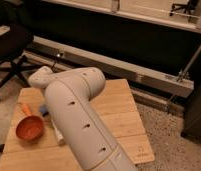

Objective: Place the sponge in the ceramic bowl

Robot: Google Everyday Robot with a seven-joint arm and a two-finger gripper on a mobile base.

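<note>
The ceramic bowl [29, 129] is orange-red with a short handle pointing up-left, and it sits on the left part of the wooden table [119, 112]. Just right of the handle, a small light-blue bit of the sponge [43, 109] shows at the edge of my big white arm [76, 107]. The arm covers the rest of the sponge. My gripper is hidden behind that arm, somewhere over the left side of the table near the sponge and the bowl.
A white tube [59, 136] lies partly under the arm, right of the bowl. A black office chair [11, 55] stands to the far left. A long metal rail [119, 67] below a dark bench runs behind the table. Speckled floor lies to the right.
</note>
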